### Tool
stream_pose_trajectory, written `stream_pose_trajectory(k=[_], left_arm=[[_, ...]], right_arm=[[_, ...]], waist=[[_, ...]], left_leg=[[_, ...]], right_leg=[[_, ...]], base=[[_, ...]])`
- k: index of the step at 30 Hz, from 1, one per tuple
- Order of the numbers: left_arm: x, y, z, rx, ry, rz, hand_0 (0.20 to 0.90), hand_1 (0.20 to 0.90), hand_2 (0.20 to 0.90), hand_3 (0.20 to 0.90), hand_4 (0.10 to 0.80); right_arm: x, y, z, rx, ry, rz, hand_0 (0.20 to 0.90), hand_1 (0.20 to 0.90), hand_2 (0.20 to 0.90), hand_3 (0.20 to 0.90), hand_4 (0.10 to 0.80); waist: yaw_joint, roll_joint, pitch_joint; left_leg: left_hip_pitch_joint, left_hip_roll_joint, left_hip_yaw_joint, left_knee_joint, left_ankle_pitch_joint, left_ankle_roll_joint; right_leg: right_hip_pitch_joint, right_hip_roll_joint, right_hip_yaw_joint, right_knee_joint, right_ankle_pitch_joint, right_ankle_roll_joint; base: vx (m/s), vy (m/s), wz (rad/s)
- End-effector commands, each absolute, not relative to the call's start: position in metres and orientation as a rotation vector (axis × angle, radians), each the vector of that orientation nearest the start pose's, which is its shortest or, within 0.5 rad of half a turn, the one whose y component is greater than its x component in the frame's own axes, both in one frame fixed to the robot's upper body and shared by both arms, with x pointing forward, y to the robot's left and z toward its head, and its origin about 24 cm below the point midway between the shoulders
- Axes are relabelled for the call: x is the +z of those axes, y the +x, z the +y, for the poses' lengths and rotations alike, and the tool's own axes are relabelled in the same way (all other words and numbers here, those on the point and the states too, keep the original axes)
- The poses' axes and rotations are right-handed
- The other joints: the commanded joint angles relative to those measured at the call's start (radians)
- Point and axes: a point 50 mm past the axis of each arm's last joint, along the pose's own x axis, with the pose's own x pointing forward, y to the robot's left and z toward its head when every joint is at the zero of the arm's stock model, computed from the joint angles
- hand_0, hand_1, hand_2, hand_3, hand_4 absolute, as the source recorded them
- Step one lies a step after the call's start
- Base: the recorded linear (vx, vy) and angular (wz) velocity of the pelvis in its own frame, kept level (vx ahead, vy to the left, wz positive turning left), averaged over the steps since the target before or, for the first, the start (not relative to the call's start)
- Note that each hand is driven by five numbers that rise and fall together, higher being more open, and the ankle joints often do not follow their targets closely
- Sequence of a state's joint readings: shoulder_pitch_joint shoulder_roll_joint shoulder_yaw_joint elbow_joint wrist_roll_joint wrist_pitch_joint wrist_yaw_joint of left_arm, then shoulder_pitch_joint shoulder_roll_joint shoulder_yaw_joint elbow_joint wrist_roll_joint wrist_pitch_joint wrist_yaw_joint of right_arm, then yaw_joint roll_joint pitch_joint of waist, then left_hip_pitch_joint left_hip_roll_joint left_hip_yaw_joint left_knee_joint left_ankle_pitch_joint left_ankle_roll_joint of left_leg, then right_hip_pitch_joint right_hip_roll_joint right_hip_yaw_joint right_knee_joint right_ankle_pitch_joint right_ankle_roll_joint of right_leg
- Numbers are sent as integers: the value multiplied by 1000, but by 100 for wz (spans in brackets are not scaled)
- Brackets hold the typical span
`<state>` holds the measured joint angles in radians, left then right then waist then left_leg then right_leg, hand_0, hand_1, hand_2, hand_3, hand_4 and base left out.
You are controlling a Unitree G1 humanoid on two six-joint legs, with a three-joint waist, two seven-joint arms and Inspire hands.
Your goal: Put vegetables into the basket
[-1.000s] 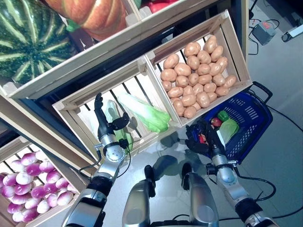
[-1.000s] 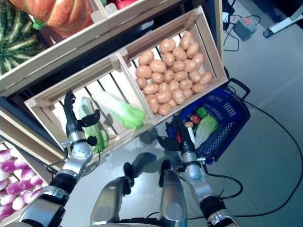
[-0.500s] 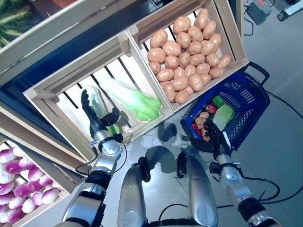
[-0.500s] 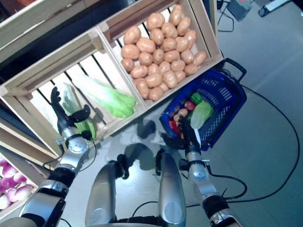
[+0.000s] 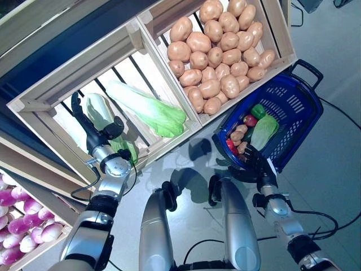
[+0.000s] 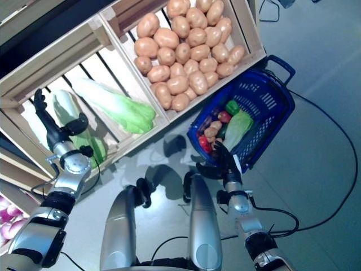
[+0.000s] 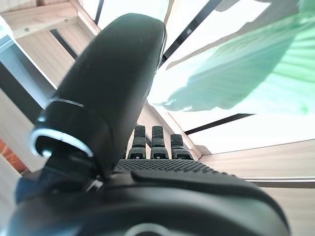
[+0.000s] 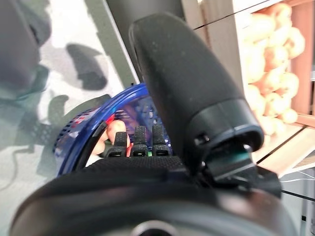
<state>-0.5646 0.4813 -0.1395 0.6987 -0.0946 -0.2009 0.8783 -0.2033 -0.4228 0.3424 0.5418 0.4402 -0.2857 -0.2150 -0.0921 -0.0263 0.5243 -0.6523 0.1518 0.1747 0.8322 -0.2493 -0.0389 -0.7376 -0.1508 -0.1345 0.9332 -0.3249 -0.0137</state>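
The blue basket (image 5: 294,112) stands on the floor to the right of the stand. In it lie a leafy green vegetable (image 5: 263,131), a green pepper (image 5: 258,110), a red round one (image 5: 250,120) and small potatoes (image 5: 237,136). My left hand (image 5: 96,138) is open inside the lower left crate, with its straight fingers beside a long pale-green cabbage (image 5: 99,110). Its fingers (image 7: 155,142) point at the crate's wooden side in the left wrist view. My right hand (image 5: 258,168) is open at the basket's near rim (image 8: 81,147).
The wooden stand's slatted crate (image 5: 53,99) surrounds my left hand. A second crate (image 5: 282,34) overhangs the basket's far side. A lower crate (image 5: 17,186) juts out at the left. Grey floor (image 5: 333,186) lies to the right of the basket.
The whole picture has shifted, so the camera has moved. Both hands have moved down, the left by the cabbage and the right at the basket's near rim.
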Motion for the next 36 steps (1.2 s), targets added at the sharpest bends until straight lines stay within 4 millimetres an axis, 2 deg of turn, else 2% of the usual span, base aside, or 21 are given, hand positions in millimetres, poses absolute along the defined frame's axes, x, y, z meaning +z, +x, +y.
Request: stream_pose_trajectory(k=[1, 7, 15, 27, 35, 36], left_arm=[[169, 338, 298, 1007, 370, -440, 900, 900, 900, 900, 800], [185, 344, 306, 1056, 390, -422, 900, 900, 900, 900, 800], [201, 350, 313, 1116, 313, -384, 900, 900, 900, 900, 800], [202, 360, 311, 1092, 167, -266, 900, 900, 900, 900, 800], [205, 364, 325, 1063, 120, -144, 900, 900, 900, 900, 800], [206, 365, 325, 1050, 112, -142, 825, 825, 825, 825, 750]], right_arm=[[36, 287, -205, -42, -47, -53, 900, 900, 900, 900, 800], [43, 293, -210, -61, -66, -51, 900, 900, 900, 900, 800], [52, 299, -216, -90, -71, -71, 900, 900, 900, 900, 800], [64, 306, -212, -103, -79, -112, 900, 900, 900, 900, 800], [73, 311, -217, -119, -97, -122, 900, 900, 900, 900, 800], [74, 311, -217, -120, -100, -125, 900, 900, 900, 900, 800]], waist=[[-15, -10, -4], [-21, -10, -4], [-27, -13, -4], [-36, -20, -4], [-47, -23, -4], [-49, -23, -4]], left_leg=[[22, -47, 51, 5, -102, 37], [-10, -46, 55, -10, -95, 36], [-82, -40, 56, -6, -92, 37], [-189, -31, 59, 14, -93, 38], [-231, -24, 62, 17, -83, 37], [-234, -22, 63, 17, -82, 38]], right_leg=[[47, -41, -2, -22, -16, 26], [9, -35, 9, -38, 1, 34], [-66, -24, 20, -43, 20, 43], [-170, -15, 26, -32, 27, 42], [-208, -5, 25, -38, 37, 35], [-212, -4, 25, -38, 37, 34]], base=[[13, 77, 0], [10, 83, 1], [-3, 56, 0], [-11, 24, -1], [-21, 12, -5], [-47, 26, -7]])
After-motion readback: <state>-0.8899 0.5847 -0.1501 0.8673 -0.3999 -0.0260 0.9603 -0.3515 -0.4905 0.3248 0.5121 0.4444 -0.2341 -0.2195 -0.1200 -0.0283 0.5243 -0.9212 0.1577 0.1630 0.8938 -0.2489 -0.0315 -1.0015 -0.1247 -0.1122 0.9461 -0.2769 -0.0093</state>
